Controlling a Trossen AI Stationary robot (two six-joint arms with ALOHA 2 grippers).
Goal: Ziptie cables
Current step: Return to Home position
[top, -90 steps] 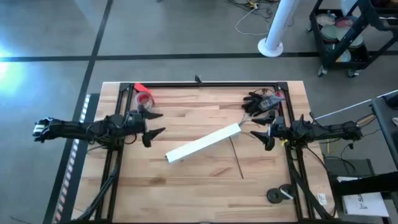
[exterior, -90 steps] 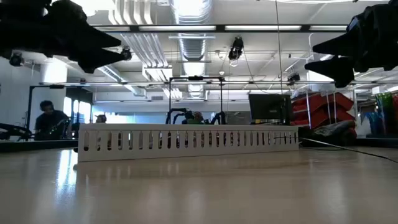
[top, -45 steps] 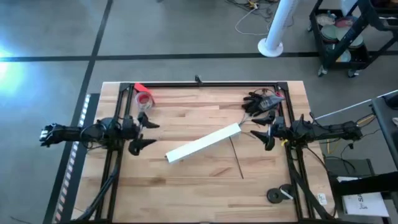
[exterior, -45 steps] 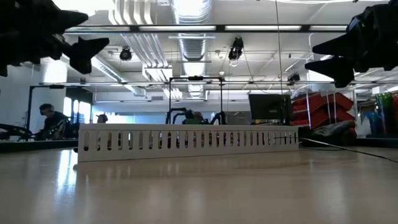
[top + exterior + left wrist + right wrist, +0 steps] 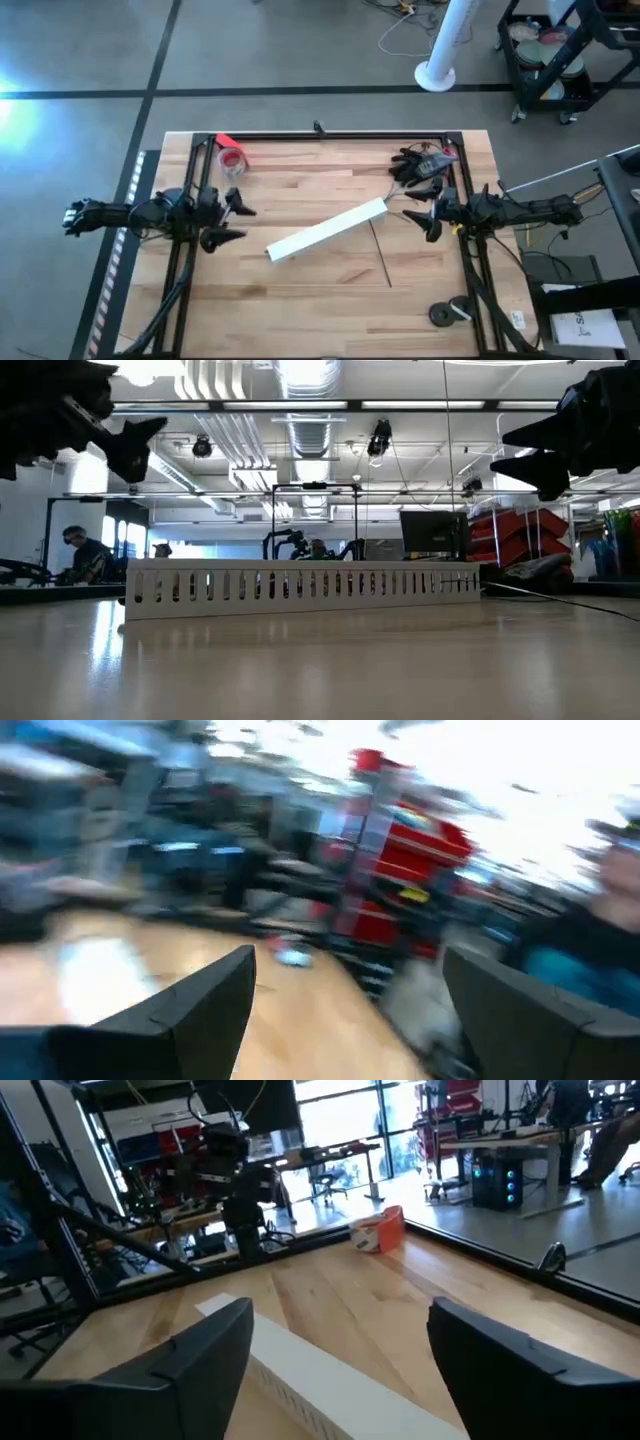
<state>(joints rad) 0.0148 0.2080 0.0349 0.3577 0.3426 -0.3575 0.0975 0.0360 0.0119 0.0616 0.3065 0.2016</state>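
The cables [image 5: 380,252] lie as one thin dark line on the wooden table, just right of the long white slotted strip [image 5: 328,230]; in the low view they show as a thin line [image 5: 560,600] on the tabletop. The strip rests flat, slanting across the table's middle [image 5: 300,588]. My left gripper [image 5: 231,223] hovers open near the table's left edge, away from both. My right gripper [image 5: 422,214] hovers open by the right edge, just past the strip's far right end [image 5: 300,1370], with nothing between its fingers.
A red roll [image 5: 232,158] sits at the far left corner. A dark heap [image 5: 420,165] lies at the far right, close to my right gripper. A black frame [image 5: 330,136] runs along the table's far edge. Bare wood lies in front of the strip.
My left gripper has drawn back toward the table's left edge and a little toward the near edge, turning as it went, and it stays open. The strip and cables have not moved.
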